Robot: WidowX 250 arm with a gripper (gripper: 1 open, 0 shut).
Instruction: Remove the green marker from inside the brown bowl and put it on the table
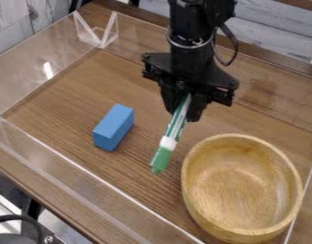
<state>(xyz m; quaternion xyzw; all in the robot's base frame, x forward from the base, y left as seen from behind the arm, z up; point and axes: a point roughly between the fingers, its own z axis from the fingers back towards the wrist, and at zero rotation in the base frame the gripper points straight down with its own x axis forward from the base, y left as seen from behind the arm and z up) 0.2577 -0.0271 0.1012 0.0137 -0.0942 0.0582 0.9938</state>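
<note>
My gripper [184, 103] points down over the middle of the table [69, 105] and is shut on the upper end of the green marker [170, 141]. The marker hangs slanted down to the left, white barrel above and green end lowest, its tip close to the tabletop just left of the brown bowl [242, 187]. Whether the tip touches the wood I cannot tell. The bowl sits at the front right, wide and shallow, with nothing inside it.
A blue block [114, 127] lies left of the marker's lower end. Clear plastic walls [44, 71] run round the table's edges. A clear triangular stand [97, 31] sits at the back left.
</note>
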